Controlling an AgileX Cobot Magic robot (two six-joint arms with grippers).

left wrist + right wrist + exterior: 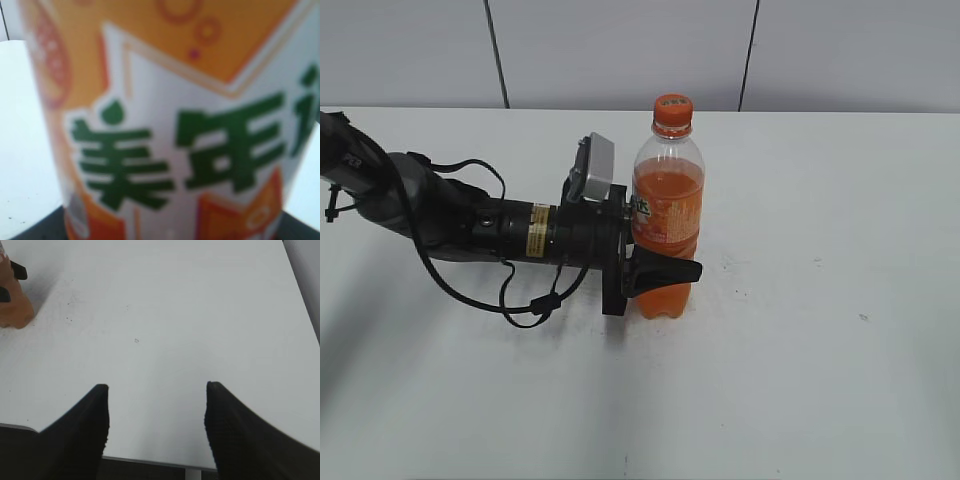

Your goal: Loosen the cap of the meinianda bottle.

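The meinianda bottle [667, 200] stands upright on the white table, nearly full of orange drink. Its orange cap [672, 108] sits on the neck. My left gripper [667, 268] reaches in from the left, shut on the bottle's lower half, with one black finger across the front. In the left wrist view the label [165, 125] with green characters fills the frame, blurred and very close. My right gripper [156, 390] is open and empty over bare table. It does not show in the exterior view. The bottle's base [12, 310] shows at the far left of the right wrist view.
The left arm with its cables [470, 230] lies low across the left of the table [820, 300]. The table's near edge [150, 460] runs just under my right fingers. A grey panelled wall [620, 50] stands behind.
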